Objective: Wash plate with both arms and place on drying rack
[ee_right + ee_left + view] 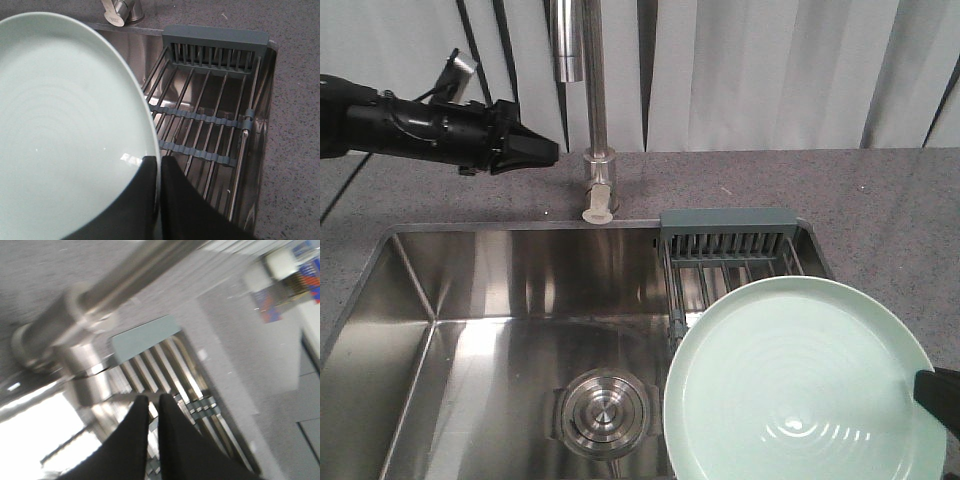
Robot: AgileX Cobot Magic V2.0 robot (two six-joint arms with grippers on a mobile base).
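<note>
The pale mint-green plate (790, 380) hangs tilted over the sink's right side, in front of the drying rack (730, 245). My right gripper (159, 162) is shut on the plate (65, 125) at its right rim, one finger on each face; in the front view that gripper (935, 395) shows only as a black tip at the plate's edge. The rack (210, 115) holds nothing on its bars. My left gripper (545, 152) hovers above the counter just left of the faucet, fingers together and holding nothing. In the left wrist view the gripper (152, 400) points at the rack (170, 370).
A steel faucet (590, 100) rises behind the sink, its base (80, 330) close to my left gripper. The sink basin (470, 330) has a round steel drain (605, 412) at the bottom. Grey speckled counter (880, 210) surrounds the sink.
</note>
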